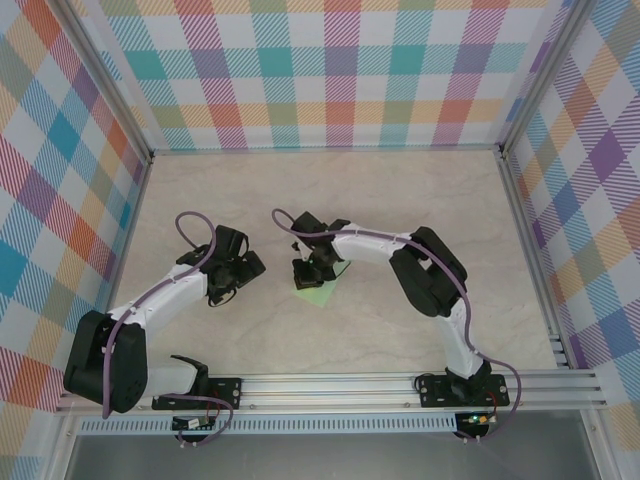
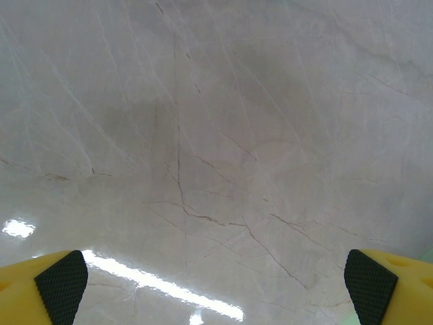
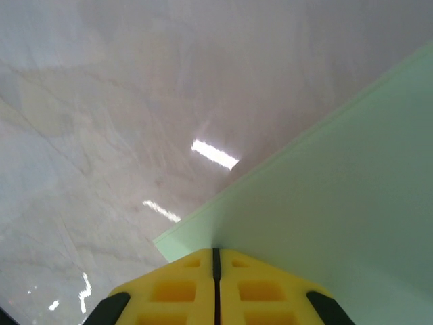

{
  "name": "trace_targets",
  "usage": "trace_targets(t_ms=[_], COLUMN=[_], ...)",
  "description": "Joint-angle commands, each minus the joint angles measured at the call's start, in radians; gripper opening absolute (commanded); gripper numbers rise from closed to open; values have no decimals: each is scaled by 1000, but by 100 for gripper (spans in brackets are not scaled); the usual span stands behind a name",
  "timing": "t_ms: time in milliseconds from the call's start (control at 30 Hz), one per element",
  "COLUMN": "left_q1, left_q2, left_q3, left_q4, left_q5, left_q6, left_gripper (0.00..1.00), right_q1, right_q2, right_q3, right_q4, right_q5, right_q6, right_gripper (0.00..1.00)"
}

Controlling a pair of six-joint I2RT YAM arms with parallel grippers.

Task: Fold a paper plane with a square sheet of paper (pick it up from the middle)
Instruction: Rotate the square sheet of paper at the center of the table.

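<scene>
bare table [image 1: 400, 200] all around, walls [image 1: 330, 70] — well back

Yellow fingers [image 3: 176, 288], pressed together, sit above pale green paper [image 3: 338, 223] on the marble table [image 3: 135, 101].

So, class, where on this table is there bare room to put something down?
Bare table runs along the back wall, between the right arm and right wall, and between the green paper and front rail. Crowded: the middle, with the right pincer at the paper and the left pincer nearby.
</scene>
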Motion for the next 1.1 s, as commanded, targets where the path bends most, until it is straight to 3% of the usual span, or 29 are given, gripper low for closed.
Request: trace_targets(t_ms=[0, 200, 367, 467, 767, 1067], left_q1=[18, 17, 10, -10, -105, -192], left_q2=[-4, 0, 13, 12, 37, 127], left_q3=[-8, -1, -1, -8, -19, -30], left_q4=[-19, -2, 34, 63, 180, 352], left_q5=[20, 69, 162, 210, 344, 482], left_q6=[22, 38, 58, 59, 13, -82], left_gripper=[100, 100, 100, 100, 94, 73], right_q1=[11, 7, 5, -18, -104, -132], right_q2=[-48, -136, -222, -238, -131, -53], right_q3=[-113, -146, -144, -148, -73, -33], right_q4=[-139, -150, -76, -47, -31, -37], right_q5=[44, 136, 211, 268, 249, 204], right_q6=[-91, -89, 5, 74, 95, 81], right_gripper=[8, 13, 40, 48, 56, 53])
